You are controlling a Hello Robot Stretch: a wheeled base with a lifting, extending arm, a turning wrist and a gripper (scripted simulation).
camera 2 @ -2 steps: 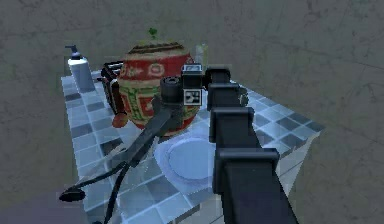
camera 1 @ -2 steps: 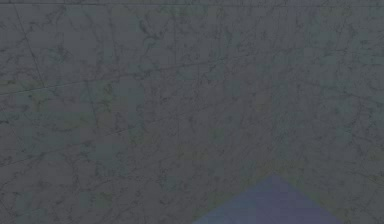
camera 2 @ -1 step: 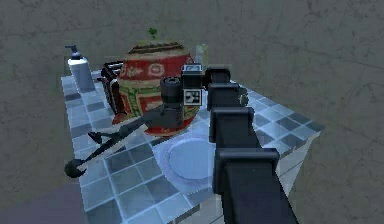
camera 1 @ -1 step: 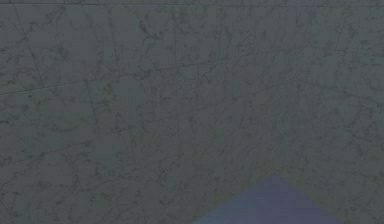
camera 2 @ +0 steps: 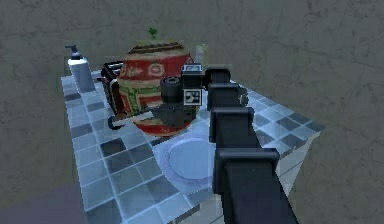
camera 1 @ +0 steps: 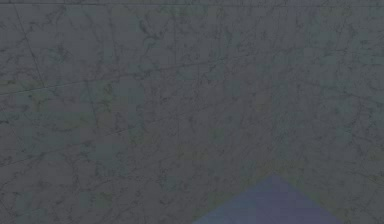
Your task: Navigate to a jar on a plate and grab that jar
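– Jar (camera 2: 150, 62) handling: what do you reckon?
– It's round, red and big-bellied, with a small green knob on top. It looks glazed, so I'd judge it stiff, slick, fairly heavy and breakable. I'd take it across the belly from the side, low enough that it doesn't tip, and never by the knob.
– Where is it?
– On the tiled tabletop (camera 2: 110, 175), just beyond a pale plate (camera 2: 190, 165) and near a bottle (camera 2: 78, 72). Whether it stands on the plate's far rim or off it, I cannot tell.
– And the arm?
– The arm (camera 2: 245, 170) reaches out past the plate. The gripper (camera 2: 128, 118) lies across the jar's front, with its fingers (camera 2: 118, 121) pointing towards the bottle. I cannot tell the fingers' state, nor whether they hold anything.
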